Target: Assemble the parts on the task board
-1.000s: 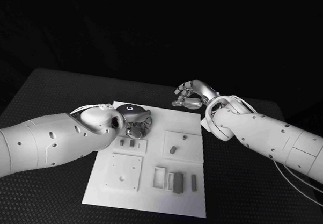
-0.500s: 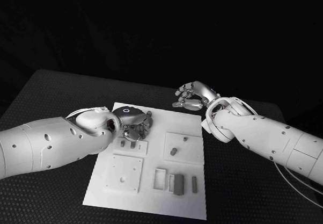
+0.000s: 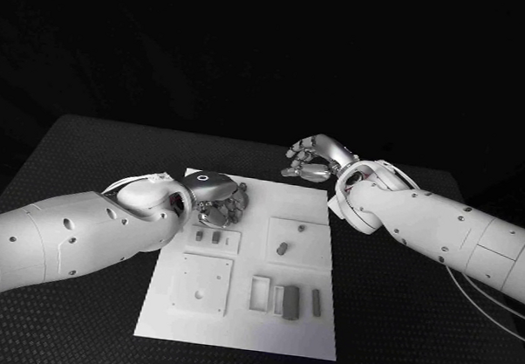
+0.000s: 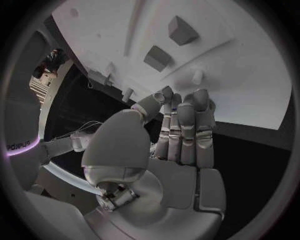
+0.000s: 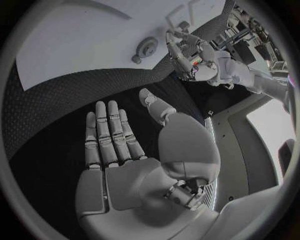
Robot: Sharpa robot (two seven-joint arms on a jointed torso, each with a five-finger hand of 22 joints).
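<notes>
Small grey parts (image 3: 284, 295) lie on the white board (image 3: 238, 324); probably light, rigid, slippery, so pinch across their long sides. Left hand (image 3: 215, 200) hovers over the board's far corner, fingers together; can't tell if it holds a part. Right hand (image 3: 310, 159), off the board's far edge, is spread and holds nothing.

Left robot hand (image 3: 214, 198) covers the task board (image 3: 238, 320) at its far-left corner; whatever sits under the fingers is hidden, can't tell if it grips a part. Left arm (image 3: 67, 236) overlaps the board's left edge. Small grey parts (image 3: 286, 297) near the board's near edge are bar-shaped.
</notes>
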